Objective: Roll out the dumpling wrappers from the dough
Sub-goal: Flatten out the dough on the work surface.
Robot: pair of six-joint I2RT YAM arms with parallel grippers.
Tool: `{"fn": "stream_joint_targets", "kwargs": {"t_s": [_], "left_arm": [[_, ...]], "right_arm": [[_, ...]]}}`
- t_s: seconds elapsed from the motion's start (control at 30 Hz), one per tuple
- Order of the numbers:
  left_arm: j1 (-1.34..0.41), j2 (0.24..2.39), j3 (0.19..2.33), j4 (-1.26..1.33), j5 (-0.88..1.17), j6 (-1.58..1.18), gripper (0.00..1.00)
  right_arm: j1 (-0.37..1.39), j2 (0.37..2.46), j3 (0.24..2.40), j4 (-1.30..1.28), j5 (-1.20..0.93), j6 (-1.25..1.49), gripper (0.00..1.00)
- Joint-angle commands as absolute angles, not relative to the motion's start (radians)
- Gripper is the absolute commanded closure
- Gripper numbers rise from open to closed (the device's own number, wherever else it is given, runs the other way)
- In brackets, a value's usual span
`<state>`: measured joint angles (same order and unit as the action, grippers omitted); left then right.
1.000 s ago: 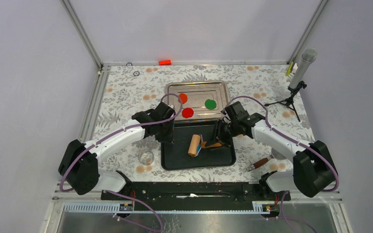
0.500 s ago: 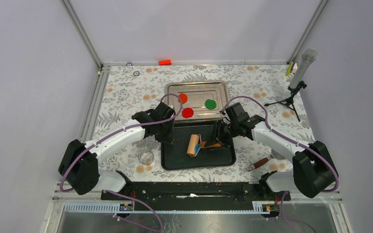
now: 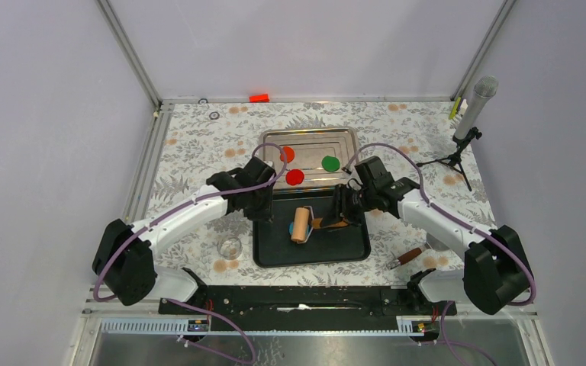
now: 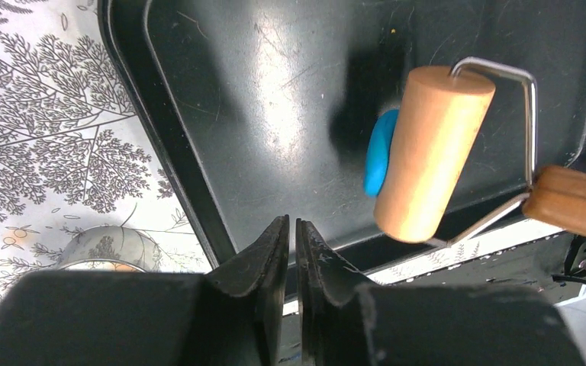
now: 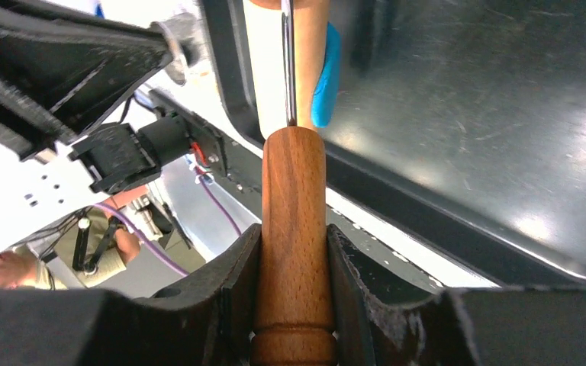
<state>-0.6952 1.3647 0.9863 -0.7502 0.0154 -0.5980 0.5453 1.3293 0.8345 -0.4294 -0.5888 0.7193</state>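
I see the dough (image 3: 291, 229) (image 4: 380, 152) (image 5: 326, 69) as a thick blue lump on the floor of the black tray (image 3: 313, 261) (image 4: 275, 91), left of that tray's middle and well clear of its rims. The roller (image 3: 301, 224) (image 4: 433, 152) is over the lump's right side, so only a blue crescent shows past the barrel's left flank. I cannot tell how hard the barrel presses, if at all.

My right gripper (image 3: 345, 214) (image 5: 294, 244) is clenched on the roller's wooden handle, one finger on each side of it. My left gripper (image 3: 263, 212) (image 4: 291, 229) hangs over the black tray's left rim, its fingers drawn almost together with nothing between them.

Beyond the black tray's far edge sits the steel tray (image 3: 309, 131), holding the dumpling wrappers: an orange disc (image 3: 288, 154) toward its left side, a red disc (image 3: 295, 177) by its near edge and a green disc (image 3: 330, 162) further right. A small glass jar (image 3: 230, 248) (image 4: 107, 248) stands on the tabletop (image 3: 198, 145) off the black tray's near-left corner.
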Motion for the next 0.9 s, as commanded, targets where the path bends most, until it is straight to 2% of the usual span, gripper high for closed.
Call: {"fn": "stream_joint_targets", "kwargs": {"t_s": [0.0,0.27,0.53,0.87], "left_arm": [[-0.69,1.321,1.033,-0.755,-0.031,-0.598,0.87],[-0.69,1.334,0.968,-0.657,0.138,-0.644,0.88],[-0.692,1.396,0.794,-0.318,0.378,-0.786,0.88],[-0.693,1.372,0.7,-0.285,0.317,-0.861,0.92]], "right_arm": [[0.553,1.268,0.864,-0.32,-0.749,0.675,1.0],[0.552,1.342,0.731,-0.263,-0.751,0.623,1.0],[0.552,1.381,0.734,-0.284,-0.695,0.595,1.0],[0.552,1.368,0.732,-0.315,-0.677,0.578,1.0]]}}
